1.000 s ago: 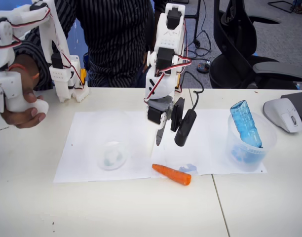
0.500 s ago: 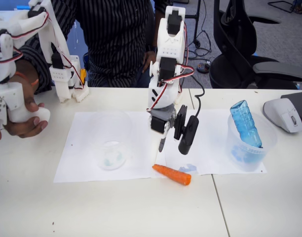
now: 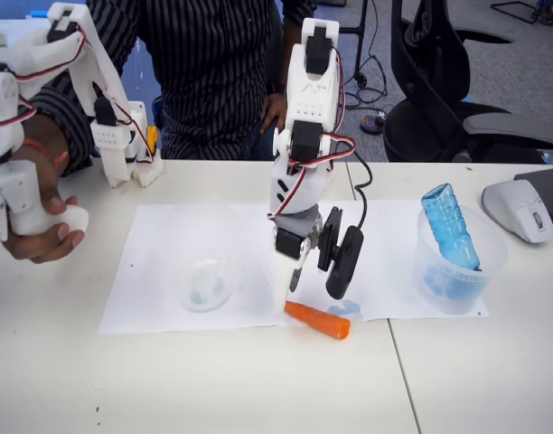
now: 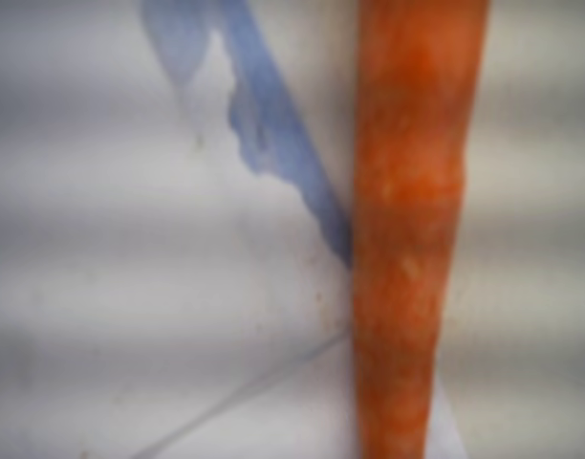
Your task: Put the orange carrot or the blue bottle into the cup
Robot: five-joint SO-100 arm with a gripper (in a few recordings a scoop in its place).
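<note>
Fixed view faces the table [image 3: 60, 380] frontally; wrist view looks down close.

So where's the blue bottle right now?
In the fixed view the blue bottle stands tilted inside the clear cup at the right, beside a grey device.

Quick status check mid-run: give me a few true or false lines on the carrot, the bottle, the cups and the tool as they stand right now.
1. The carrot lies flat on the table. True.
2. The tool grips the carrot. False: it hangs open just above it.
3. The bottle leans inside the right cup. True.
4. The left cup holds the carrot. False: the carrot lies outside it, to its right.
5. The wrist view shows the carrot close up. True.
</note>
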